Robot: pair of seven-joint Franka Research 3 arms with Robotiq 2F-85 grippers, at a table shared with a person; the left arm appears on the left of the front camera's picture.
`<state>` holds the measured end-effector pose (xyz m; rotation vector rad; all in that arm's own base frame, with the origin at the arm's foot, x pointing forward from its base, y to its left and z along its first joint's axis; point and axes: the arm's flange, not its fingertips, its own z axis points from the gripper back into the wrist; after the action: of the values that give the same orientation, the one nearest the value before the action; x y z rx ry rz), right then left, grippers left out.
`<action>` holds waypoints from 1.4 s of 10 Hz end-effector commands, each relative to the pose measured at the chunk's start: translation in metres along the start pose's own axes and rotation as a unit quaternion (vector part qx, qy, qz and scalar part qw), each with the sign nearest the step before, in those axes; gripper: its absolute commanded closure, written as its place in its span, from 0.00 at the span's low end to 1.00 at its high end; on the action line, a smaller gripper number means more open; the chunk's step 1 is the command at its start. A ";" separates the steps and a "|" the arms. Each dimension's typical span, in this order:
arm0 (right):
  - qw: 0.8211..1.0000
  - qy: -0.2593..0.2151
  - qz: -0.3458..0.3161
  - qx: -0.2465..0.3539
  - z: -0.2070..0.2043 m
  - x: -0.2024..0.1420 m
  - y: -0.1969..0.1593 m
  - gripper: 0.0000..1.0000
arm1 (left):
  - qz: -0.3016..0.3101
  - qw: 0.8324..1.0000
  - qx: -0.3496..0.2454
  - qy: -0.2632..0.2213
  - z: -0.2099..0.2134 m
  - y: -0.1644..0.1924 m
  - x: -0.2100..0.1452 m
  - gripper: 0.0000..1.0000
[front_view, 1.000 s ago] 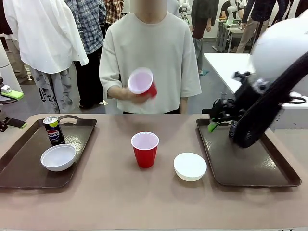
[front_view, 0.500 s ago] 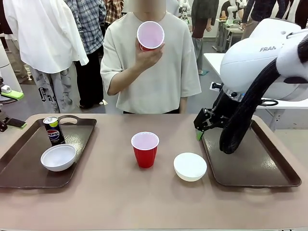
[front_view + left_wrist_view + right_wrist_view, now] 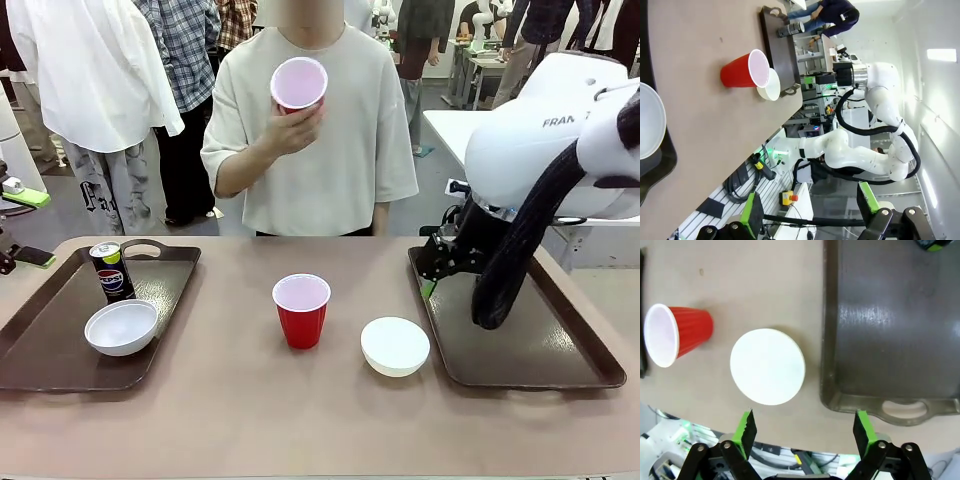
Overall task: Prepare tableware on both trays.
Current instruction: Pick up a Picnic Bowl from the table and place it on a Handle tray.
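Observation:
A red cup [image 3: 301, 311] stands at the table's middle, with a white bowl [image 3: 395, 346] to its right. The left tray [image 3: 40, 350] carries a Pepsi can [image 3: 112, 272] and another white bowl [image 3: 121, 327]. My right gripper [image 3: 430, 272] hangs open over the left rim of the right tray [image 3: 520, 340]. In the right wrist view the gripper [image 3: 805, 429] is above the bowl [image 3: 767, 366], the cup [image 3: 677, 334], the tray [image 3: 890, 330] and a dark can [image 3: 930, 244] at the frame's top edge. The person holds up a second red cup [image 3: 298, 85]. My left gripper [image 3: 810, 207] is open with nothing between its fingers.
The left wrist view looks sideways along the table, past the left bowl [image 3: 649, 120] to the red cup [image 3: 746, 69], the far bowl [image 3: 771, 84] and the right tray [image 3: 782, 55]. A white side table [image 3: 470, 130] stands behind the right arm. Bare tabletop lies along the front edge.
The person has raised the red cup from chest height to near the face. My right arm has lowered its gripper a little over the right tray's left rim.

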<state>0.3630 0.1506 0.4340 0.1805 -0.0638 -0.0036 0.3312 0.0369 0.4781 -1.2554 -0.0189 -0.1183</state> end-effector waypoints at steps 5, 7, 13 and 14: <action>0.999 0.022 -0.013 -0.033 -0.044 0.006 -0.002 0.00 | -0.012 1.000 -0.002 0.001 0.002 0.001 -0.001 0.00; 1.000 0.023 -0.008 -0.013 -0.034 -0.004 -0.014 0.00 | -0.012 1.000 -0.002 0.001 0.002 0.001 -0.001 0.00; 0.998 0.015 -0.001 -0.065 -0.083 0.018 0.027 0.00 | -0.012 1.000 -0.002 0.001 0.002 0.001 -0.001 0.00; 0.998 0.014 0.003 -0.060 -0.090 0.020 0.031 0.00 | -0.012 1.000 -0.002 0.001 0.002 0.001 -0.001 0.00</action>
<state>0.3770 0.1875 0.3583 0.0757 -0.0185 0.0198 0.3315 0.0366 0.4781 -1.2543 -0.0180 -0.1186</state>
